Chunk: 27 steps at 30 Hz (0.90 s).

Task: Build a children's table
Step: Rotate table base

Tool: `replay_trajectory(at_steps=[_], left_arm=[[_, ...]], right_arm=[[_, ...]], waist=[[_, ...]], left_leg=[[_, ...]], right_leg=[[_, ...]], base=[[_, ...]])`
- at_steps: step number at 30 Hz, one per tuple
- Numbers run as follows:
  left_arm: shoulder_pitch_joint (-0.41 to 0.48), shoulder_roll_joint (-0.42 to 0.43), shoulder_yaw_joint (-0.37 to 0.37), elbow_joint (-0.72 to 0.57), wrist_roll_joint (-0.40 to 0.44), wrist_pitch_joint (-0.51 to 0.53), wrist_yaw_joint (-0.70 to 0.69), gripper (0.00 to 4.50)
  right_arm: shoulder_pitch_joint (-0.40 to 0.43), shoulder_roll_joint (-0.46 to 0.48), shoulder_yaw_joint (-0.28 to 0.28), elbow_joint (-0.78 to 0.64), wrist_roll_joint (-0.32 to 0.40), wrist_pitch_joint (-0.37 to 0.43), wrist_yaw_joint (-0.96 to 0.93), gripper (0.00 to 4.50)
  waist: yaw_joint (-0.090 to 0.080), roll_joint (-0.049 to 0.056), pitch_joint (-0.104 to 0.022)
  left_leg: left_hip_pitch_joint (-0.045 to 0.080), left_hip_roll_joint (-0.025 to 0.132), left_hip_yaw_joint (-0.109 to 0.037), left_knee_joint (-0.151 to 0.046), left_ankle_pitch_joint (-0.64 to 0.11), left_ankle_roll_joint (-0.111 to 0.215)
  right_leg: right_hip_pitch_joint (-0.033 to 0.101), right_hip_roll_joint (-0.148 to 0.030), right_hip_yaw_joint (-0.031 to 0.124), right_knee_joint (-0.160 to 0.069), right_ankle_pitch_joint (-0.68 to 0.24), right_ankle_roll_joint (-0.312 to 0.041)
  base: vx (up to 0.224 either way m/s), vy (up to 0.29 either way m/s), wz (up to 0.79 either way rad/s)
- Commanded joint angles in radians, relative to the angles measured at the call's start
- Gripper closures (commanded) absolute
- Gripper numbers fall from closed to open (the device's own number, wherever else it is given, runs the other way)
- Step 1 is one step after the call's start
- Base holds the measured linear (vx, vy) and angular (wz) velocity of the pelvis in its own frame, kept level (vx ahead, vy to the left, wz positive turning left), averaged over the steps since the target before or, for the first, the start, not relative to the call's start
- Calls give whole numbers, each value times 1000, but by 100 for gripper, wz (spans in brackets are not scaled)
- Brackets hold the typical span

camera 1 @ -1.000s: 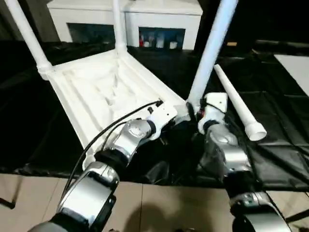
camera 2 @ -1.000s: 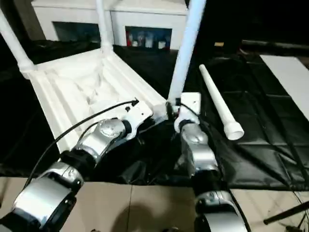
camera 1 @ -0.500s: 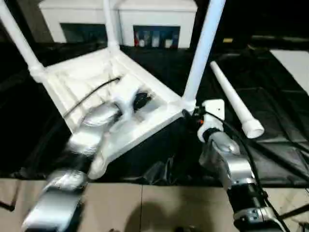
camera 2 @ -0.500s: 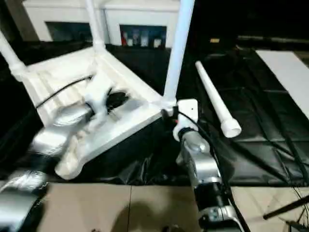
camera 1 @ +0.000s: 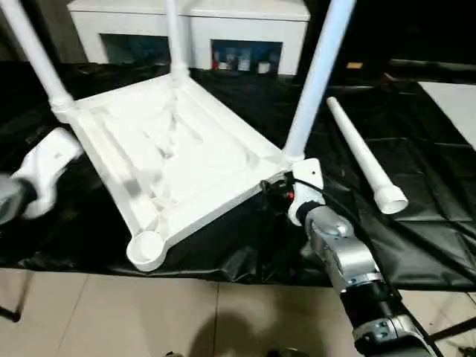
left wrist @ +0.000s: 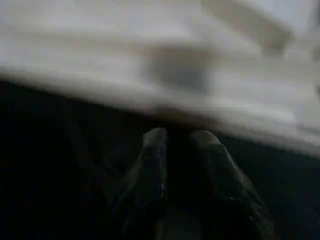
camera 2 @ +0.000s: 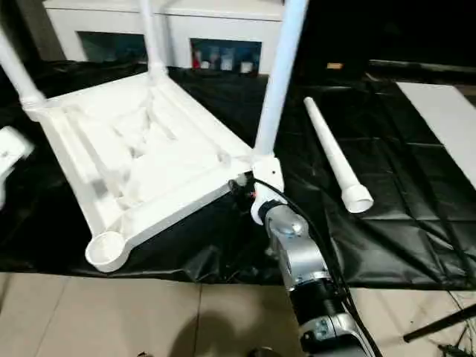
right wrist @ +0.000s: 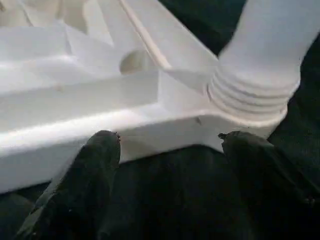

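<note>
Left gripper [left wrist: 177, 145]: two dark fingers a narrow gap apart, nothing between them, pointing at a blurred white edge of the tabletop.
Tabletop [camera 1: 178, 156]: upside down on the black sheet [camera 1: 416, 223], ribbed side up, between the two grippers.
Empty socket [camera 1: 146, 247]: near corner, left of the right gripper.
Right gripper [right wrist: 167, 145]: fingers spread wide, holding nothing, just short of the tabletop's corner.
Screwed-in leg [camera 1: 316, 78]: rises from that corner, just ahead of the right gripper.
Loose leg [camera 1: 364, 156]: lying on the sheet, right of the right gripper.

Bright overhead light; glare on white tabletop [camera 1: 178, 160]; left wrist view dim, motion-blurred; black sheet [camera 1: 416, 171] glossy
</note>
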Motion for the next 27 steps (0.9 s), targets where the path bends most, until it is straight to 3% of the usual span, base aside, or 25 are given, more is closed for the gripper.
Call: replay_trajectory(at_steps=[1, 4, 5, 7, 11, 13, 15, 16, 18, 21, 22, 23, 25, 27], left_arm=[[19, -29, -67, -68, -17, 74, -40, 357], [40, -63, -108, -100, 2, 109, -57, 357], [44, -80, -124, -109, 7, 124, -47, 357], [44, -112, -149, -131, -9, 160, -30, 357], [11, -184, -154, -116, -23, 141, 34, 357], [-17, -234, -142, -96, -19, 137, 70, 357], [-28, -251, -142, -86, -12, 135, 81, 357], [-58, -297, -145, -41, 5, 111, 124, 357], [-96, -349, -149, 25, 22, 63, 182, 357], [-158, -417, -166, 139, 54, -8, 272, 357], [-198, -446, -188, 218, 90, -72, 324, 357], [-205, -447, -198, 233, 101, -89, 327, 357], [-215, -455, -199, 254, 105, -101, 335, 357], [-228, -465, -199, 279, 110, -118, 348, 357]], right_arm=[[-31, 16, -1, 51, -13, -13, -5, 85], [-48, 29, 0, 78, -14, -21, -15, 85], [-54, 34, 2, 82, -13, -23, -15, 85], [-66, 41, 6, 90, -11, -26, -13, 85], [-82, 49, 9, 110, -11, -44, 1, 85], [-87, 52, 17, 116, -13, -62, 21, 85], [-89, 52, 21, 120, -15, -68, 28, 85], [-89, 49, 30, 114, -22, -68, 37, 85], [-85, 45, 36, 100, -26, -64, 41, 85], [-73, 33, 24, 65, -26, -48, 24, 85], [-59, 19, 15, 29, -30, -36, 12, 85], [-54, 15, 12, 17, -31, -32, 9, 85], [-49, 11, 6, 3, -30, -28, 6, 85], [-42, 7, 0, -16, -28, -21, 3, 85]], waist=[[-2, 25, -61], [-1, 21, -63], [-2, 27, -63], [-5, 22, -64], [-3, 16, -60], [0, 17, -61], [0, 15, -61], [0, 14, -61], [1, 14, -60], [6, 8, -66], [7, 8, -64], [11, 7, -70], [9, 8, -70], [7, 7, -72]], left_leg=[[14, 7, 5, -80, -223, -25], [6, 6, 6, -78, -195, -24], [3, 6, 5, -78, -197, -24], [4, 5, 4, -76, -207, -23], [4, 3, 2, -76, -239, -19], [14, 4, 6, -73, -257, -18], [6, 3, 2, -75, -258, -18], [1, 2, -1, -76, -252, -18], [11, -2, 3, -71, -266, -14], [1, 0, 0, -72, -227, -11], [-3, -3, 0, -72, -211, -8], [5, -1, 1, -68, -203, -8], [-11, 0, -4, -71, -174, -7], [-9, -2, -1, -66, -165, -4]], right_leg=[[50, -33, 41, -57, -224, -195], [58, -35, 42, -50, -180, -213], [60, -35, 42, -49, -176, -211], [61, -33, 43, -52, -183, -208], [59, -31, 43, -61, -265, -189], [49, -29, 43, -67, -292, -182], [56, -29, 42, -66, -305, -174], [59, -30, 40, -67, -314, -163], [50, -25, 40, -76, -341, -147], [59, -29, 41, -71, -319, -143], [60, -23, 40, -75, -307, -129], [56, -26, 42, -70, -279, -130], [68, -29, 40, -62, -252, -135], [65, -28, 40, -64, -238, -139]], base=[[0, 0, 0], [0, 0, 0], [0, 0, 0], [0, 0, 0], [0, 0, 0], [0, 0, 0], [0, 0, 0], [0, 0, 0], [0, 0, 0], [0, 0, 0], [0, 0, 0], [0, 0, 0], [0, 0, 0], [0, 0, 0]])
